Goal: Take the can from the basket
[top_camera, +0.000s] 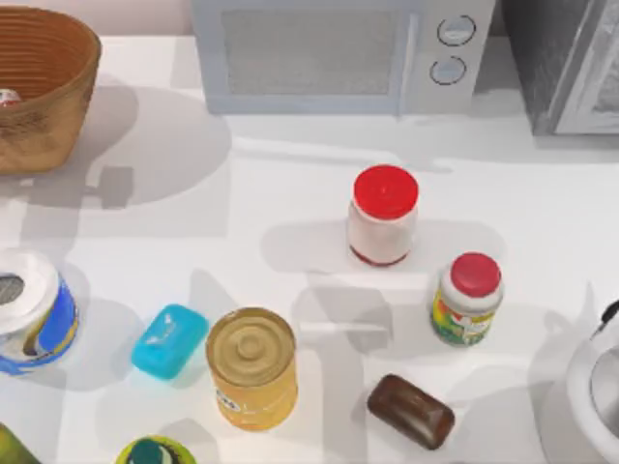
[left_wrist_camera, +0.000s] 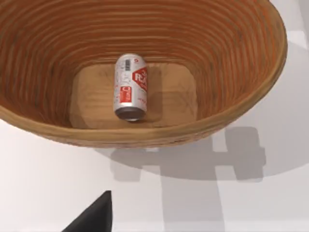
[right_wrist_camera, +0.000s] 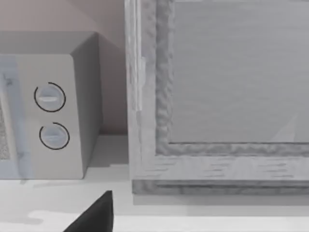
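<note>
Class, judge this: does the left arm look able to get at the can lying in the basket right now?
Probably yes. The can lies on its side on the basket floor, nothing over it, and the left wrist view looks straight into the open basket, so the way seems free.

a white table [top_camera: 290, 213] spreads under me, crossed by soft grey shadows. at its far edge a pale microwave [top_camera: 338, 53] with two round dials stands beside a grey cabinet [top_camera: 566, 63].
</note>
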{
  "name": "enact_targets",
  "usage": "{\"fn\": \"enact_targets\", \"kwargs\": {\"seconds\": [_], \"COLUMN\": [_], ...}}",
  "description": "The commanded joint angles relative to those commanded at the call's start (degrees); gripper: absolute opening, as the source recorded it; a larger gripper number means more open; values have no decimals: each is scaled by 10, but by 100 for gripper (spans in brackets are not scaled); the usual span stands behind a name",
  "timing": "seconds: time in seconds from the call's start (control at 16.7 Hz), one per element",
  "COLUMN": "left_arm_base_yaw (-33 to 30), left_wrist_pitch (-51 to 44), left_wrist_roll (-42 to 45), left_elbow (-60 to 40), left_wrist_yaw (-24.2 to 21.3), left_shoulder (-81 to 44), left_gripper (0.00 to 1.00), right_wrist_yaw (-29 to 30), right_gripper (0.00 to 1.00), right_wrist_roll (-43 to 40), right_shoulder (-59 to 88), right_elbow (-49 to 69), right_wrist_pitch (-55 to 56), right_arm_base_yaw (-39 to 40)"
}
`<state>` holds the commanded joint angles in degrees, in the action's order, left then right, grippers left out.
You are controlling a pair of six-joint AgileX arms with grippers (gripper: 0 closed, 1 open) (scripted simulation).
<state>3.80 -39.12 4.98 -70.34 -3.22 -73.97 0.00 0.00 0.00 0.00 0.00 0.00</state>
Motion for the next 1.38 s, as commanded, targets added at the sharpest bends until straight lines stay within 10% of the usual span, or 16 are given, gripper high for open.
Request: {"fn": "enact_targets", "kwargs": {"seconds": [0.78, 1.38], "left_arm_base_yaw": [44, 46], "left_wrist_pitch": [-338, -384], "left_wrist_roll": [45, 50], "left_elbow": [-684, -776], "left_wrist_yaw": [-21, -24], "left_shoulder": [-663, -757], "left_gripper": [100, 100], "right_wrist_yaw": [0, 0], "right_gripper": [100, 100], "right_wrist_roll": [0, 0], "right_shoulder": [0, 0], "right_elbow": [0, 0], "right_wrist_pitch": [0, 0], "right_arm_base_yaw": [0, 0]}}
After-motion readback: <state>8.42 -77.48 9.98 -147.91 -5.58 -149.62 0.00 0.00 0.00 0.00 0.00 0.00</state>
